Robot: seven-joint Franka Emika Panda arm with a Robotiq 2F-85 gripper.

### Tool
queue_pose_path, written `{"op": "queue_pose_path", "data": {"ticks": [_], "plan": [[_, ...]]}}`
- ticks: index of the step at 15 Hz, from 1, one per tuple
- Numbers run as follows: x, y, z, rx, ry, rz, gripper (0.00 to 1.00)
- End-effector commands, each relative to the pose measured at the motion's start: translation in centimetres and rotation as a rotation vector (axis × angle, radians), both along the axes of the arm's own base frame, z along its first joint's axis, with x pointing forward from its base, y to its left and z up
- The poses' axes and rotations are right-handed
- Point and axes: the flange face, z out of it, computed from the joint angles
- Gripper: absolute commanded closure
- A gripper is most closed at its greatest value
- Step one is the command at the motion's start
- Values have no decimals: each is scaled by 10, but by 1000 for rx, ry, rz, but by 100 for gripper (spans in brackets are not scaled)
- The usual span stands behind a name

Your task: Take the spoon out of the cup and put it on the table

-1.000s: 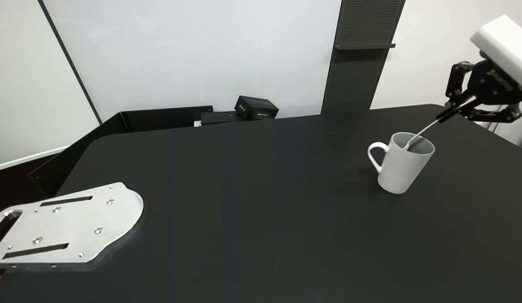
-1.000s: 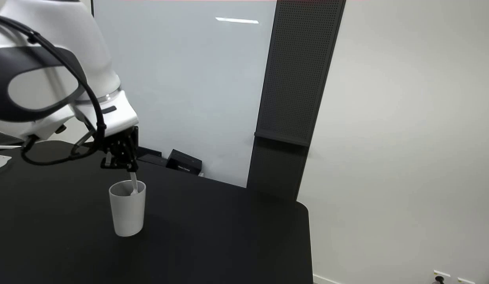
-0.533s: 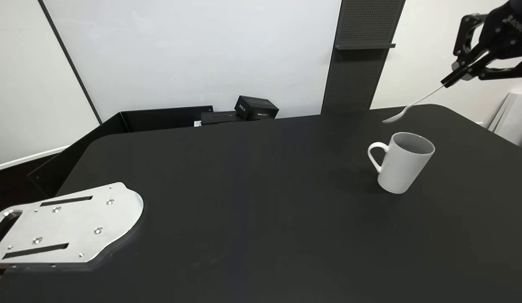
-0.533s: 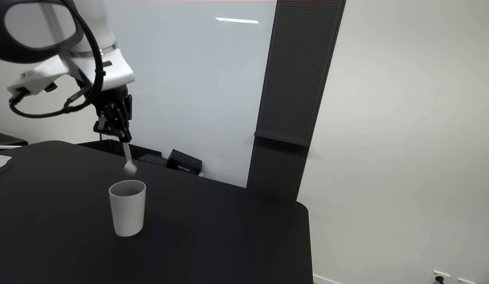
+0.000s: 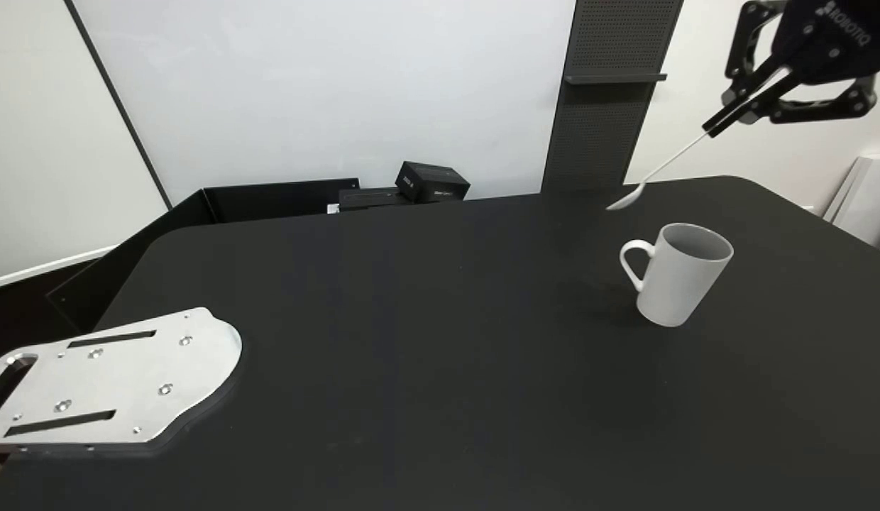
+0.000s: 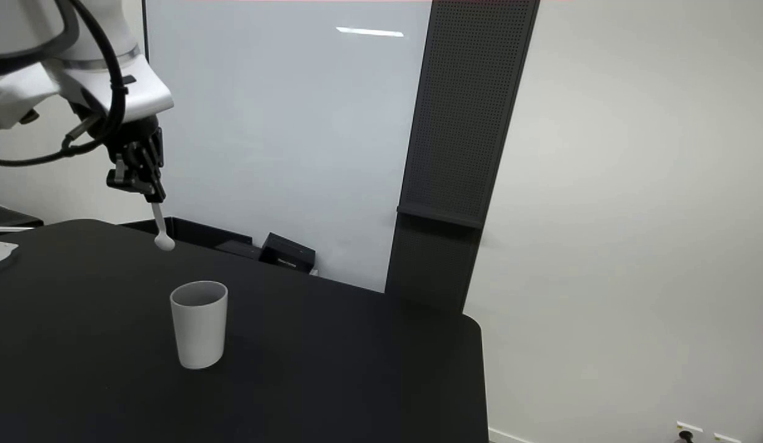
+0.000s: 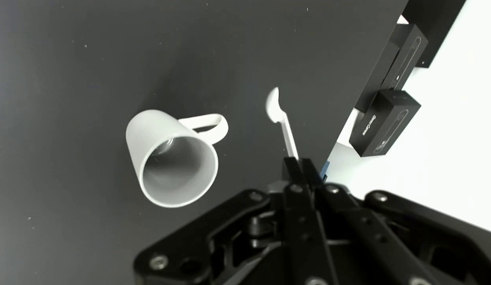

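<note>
The small white spoon [image 5: 627,198] hangs bowl-down in the air, tilted, above the black table [image 5: 411,341]. My gripper [image 5: 710,130] is shut on the end of its handle; the grip also shows in the wrist view [image 7: 300,160]. The white cup [image 5: 675,287] stands upright on the table, its loop handle on the left in that exterior view. No spoon is in the cup. In an exterior view the spoon [image 6: 164,242] is beyond and to the left of the cup [image 6: 200,335]. In the wrist view the spoon [image 7: 274,107] is right of the cup [image 7: 150,126].
A white metal plate with holes [image 5: 128,376] lies at the table's left end in an exterior view. Black boxes [image 5: 431,183] stand beyond the far edge, also in the wrist view [image 7: 384,122]. A dark perforated panel [image 5: 610,92] stands against the wall.
A second ago the spoon's bowl was inside the cup. My gripper has risen with the spoon, lifting it out, then moved left in both exterior views. The cup has not moved.
</note>
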Motion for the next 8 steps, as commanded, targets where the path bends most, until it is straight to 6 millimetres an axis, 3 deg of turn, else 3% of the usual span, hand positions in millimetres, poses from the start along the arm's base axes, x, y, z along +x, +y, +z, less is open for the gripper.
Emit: {"op": "queue_pose_path", "data": {"ticks": [1, 8], "plan": [[1, 31, -38, -36, -32, 94, 99], [-12, 71, -131, -82, -225, 72, 99]]}}
